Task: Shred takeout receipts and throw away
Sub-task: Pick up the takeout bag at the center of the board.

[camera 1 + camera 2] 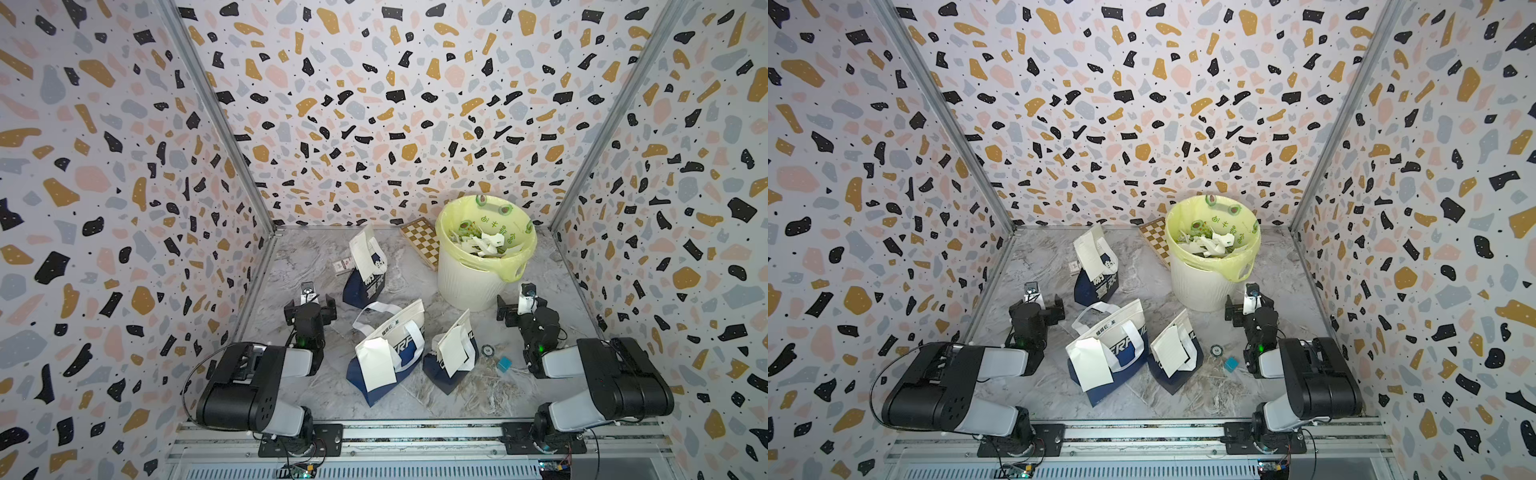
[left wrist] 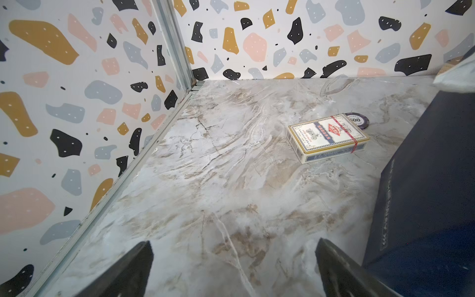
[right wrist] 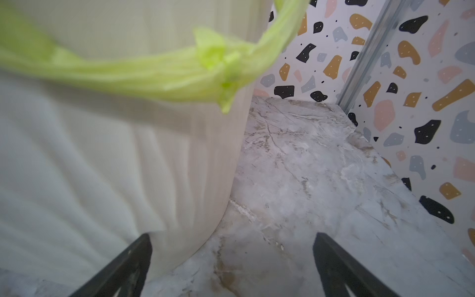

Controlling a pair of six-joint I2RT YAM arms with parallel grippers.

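Note:
Three takeout receipts, off-white sheets, lie on navy-and-cream tote bags: one on the far bag [image 1: 365, 253], one on the middle bag [image 1: 376, 368], one on the right-hand bag [image 1: 453, 349]. Ragged white scraps [image 1: 486, 245] fill the white bin [image 1: 469, 286] with its yellow-green liner [image 3: 154, 72]. My left gripper [image 1: 311, 306] [image 2: 234, 243] is open and empty over bare floor, left of the far bag [image 2: 424, 180]. My right gripper [image 1: 521, 307] [image 3: 232, 235] is open and empty, low beside the bin's wall [image 3: 128, 154].
A chessboard [image 1: 422, 241] lies flat behind the bin. A boxed card deck [image 2: 327, 137] and a poker chip [image 2: 358, 119] lie by the far bag. Another chip [image 1: 487, 351] and a blue cube [image 1: 504, 363] sit near the right arm. Terrazzo walls enclose three sides.

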